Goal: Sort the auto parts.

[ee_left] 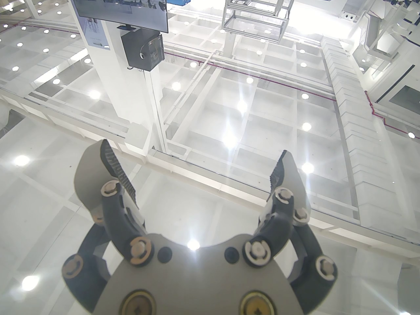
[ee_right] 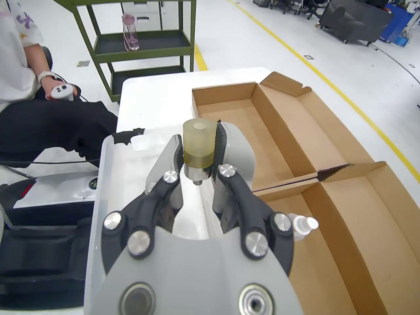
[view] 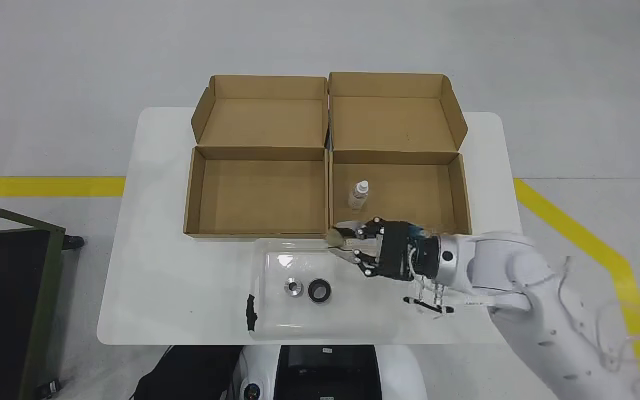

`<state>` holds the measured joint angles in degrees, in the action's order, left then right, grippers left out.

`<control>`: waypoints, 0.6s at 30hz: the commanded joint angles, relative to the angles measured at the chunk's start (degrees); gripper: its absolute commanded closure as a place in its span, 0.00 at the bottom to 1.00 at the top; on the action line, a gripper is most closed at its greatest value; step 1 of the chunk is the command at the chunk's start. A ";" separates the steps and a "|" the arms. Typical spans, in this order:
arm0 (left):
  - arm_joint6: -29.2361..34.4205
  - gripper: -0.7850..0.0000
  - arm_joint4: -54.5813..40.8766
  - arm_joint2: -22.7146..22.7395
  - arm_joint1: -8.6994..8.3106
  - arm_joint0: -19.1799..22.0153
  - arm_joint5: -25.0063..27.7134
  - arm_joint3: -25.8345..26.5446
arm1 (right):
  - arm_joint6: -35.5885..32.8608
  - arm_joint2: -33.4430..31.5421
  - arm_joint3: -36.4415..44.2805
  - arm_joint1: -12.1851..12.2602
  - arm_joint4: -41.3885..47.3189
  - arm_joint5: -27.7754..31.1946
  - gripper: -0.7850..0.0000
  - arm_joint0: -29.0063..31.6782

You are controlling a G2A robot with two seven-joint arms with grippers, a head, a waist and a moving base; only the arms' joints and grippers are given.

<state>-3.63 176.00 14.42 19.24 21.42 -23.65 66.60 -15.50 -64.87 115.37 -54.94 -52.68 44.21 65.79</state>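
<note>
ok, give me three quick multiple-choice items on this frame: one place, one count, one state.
1. Parts lying in the clear tray? A two B none C five
2. The white bottle is in: A left box B right box C clear tray
3. The right gripper is: A open B shut on the bottle C shut on a yellowish cylinder
Key: 1 A, a metal piece and a black ring; 2 B, it is on that box's floor; 3 C, the cylinder sits clamped in it.
</note>
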 commanded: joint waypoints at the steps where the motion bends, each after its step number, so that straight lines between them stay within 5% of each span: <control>1: 0.00 0.00 0.00 0.00 0.00 0.00 0.00 0.00 | 4.70 -0.05 -1.88 -0.27 1.03 0.89 1.00 -0.63; 18: 0.00 0.00 0.00 0.00 0.00 0.00 0.00 0.00 | 29.99 -2.03 -2.55 -2.07 -2.19 5.76 1.00 -1.74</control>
<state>-3.63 176.00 14.42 19.24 21.42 -23.65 66.60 13.68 -66.84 112.49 -56.94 -54.39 49.65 64.04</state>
